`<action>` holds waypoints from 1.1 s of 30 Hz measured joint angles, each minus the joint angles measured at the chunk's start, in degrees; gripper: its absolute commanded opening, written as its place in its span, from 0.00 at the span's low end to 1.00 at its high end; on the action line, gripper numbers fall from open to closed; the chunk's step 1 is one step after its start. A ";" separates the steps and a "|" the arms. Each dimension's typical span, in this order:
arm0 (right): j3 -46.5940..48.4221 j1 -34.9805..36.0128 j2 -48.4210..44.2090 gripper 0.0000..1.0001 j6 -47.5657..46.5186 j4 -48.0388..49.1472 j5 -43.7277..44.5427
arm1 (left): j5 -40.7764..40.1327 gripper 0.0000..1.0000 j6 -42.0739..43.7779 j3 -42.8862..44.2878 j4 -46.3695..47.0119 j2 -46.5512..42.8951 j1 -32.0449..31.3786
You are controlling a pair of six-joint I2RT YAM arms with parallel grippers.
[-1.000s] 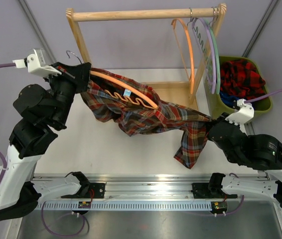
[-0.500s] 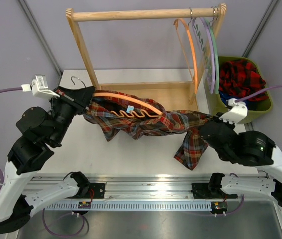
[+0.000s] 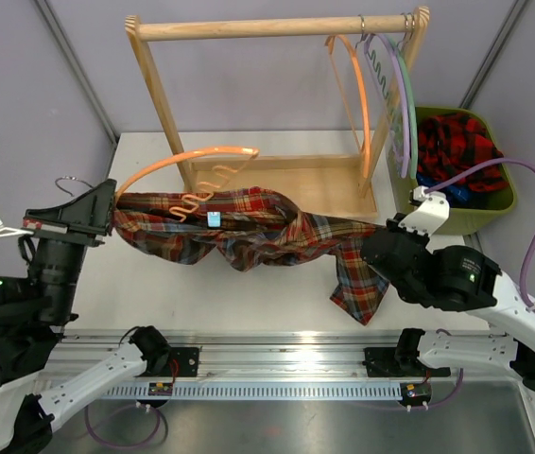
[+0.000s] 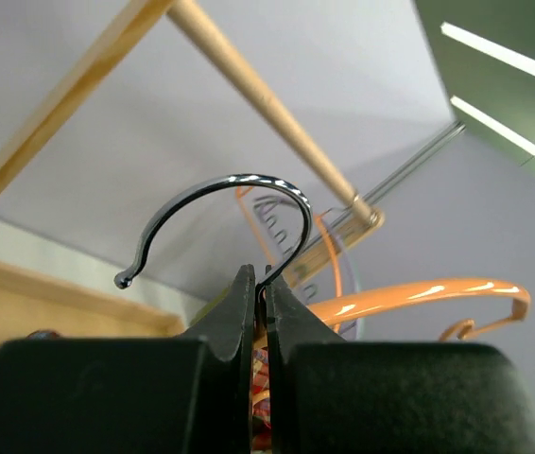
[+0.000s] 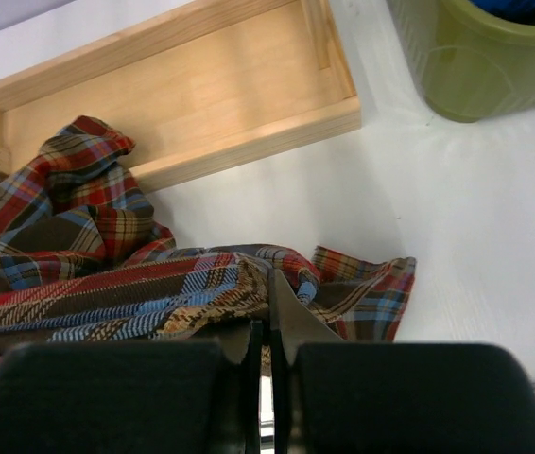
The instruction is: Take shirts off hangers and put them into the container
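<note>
Top view: left gripper has drawn back toward 8 o'clock, dragging the thin orange plastic hanger with it. The hanger's far arm now arcs bare above the brown, navy and orange-red tartan flannel shirt, and only the wavy bar still sits at the collar (nearly free, by my reckoning). The shirt hangs stretched above the white table at centre, with the right gripper pinching its end at 4 o'clock. The olive-green rectangular plastic bin at 2 o'clock holds a red-and-black check shirt over some blue cloth; the tartan one hangs well apart from it. Left wrist: fingers together, clamped on the stem of the hanger's metal hook. Right wrist: fingers closed on a fold of tartan. The bin wall is at 1 o'clock, the shallow wooden tray at 11, a shirt fold lapping its edge.
</note>
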 measured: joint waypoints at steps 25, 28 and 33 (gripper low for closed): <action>0.13 -0.07 4.90 0.77 -7.06 -1.60 -0.04 | 26.03 0.00 -26.62 -19.30 4.15 11.45 -1.31; 1.27 -0.15 5.38 0.97 -11.61 -1.73 -0.74 | 27.30 0.00 -24.06 -16.31 1.44 12.81 -1.90; 5.42 -0.22 4.42 1.00 -20.76 1.31 -5.33 | 32.17 0.00 -16.61 -11.58 2.29 19.02 -1.99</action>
